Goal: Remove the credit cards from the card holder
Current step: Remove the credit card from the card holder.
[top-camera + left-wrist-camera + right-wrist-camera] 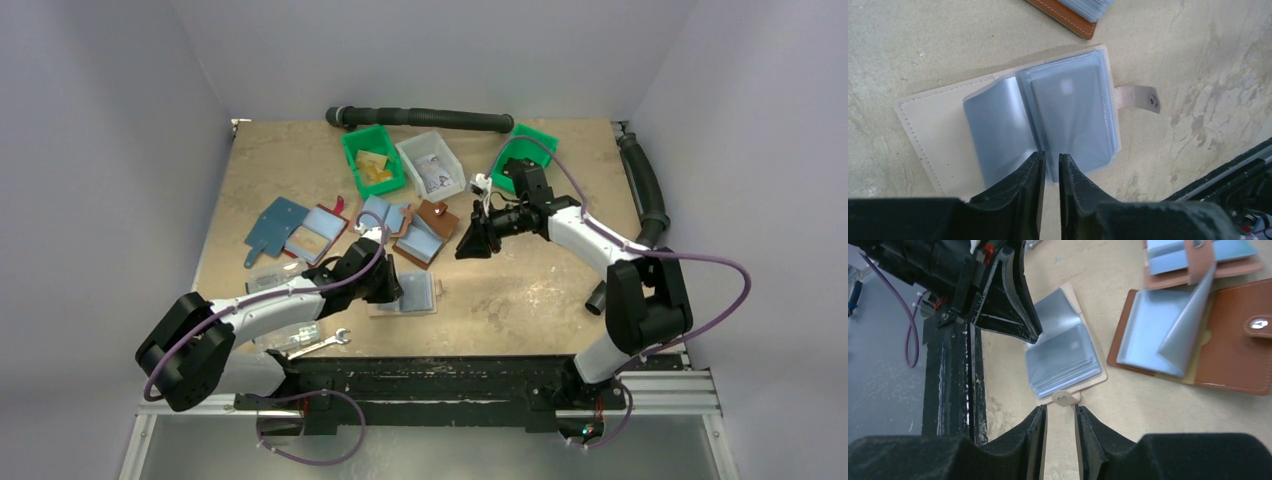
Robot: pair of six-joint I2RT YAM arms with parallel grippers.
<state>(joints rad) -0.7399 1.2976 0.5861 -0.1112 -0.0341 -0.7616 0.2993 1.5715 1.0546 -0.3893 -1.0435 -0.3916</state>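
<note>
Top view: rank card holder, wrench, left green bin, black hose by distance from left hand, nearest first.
1. card holder, just right of the left hand.
2. wrench, near edge.
3. left green bin, far side.
4. black hose, far edge.

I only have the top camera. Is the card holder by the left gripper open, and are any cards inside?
Observer: Left wrist shows the card holder lying open, a greyish card inside its clear sleeves.
Operator: Left gripper holding anything?
Observer: The left gripper has jaws nearly together at the sleeves' edge; a pinch can't be confirmed.
Operator: And the right?
Observer: The right gripper hovers slightly open, empty, the holder's snap tab just beyond it.
</note>
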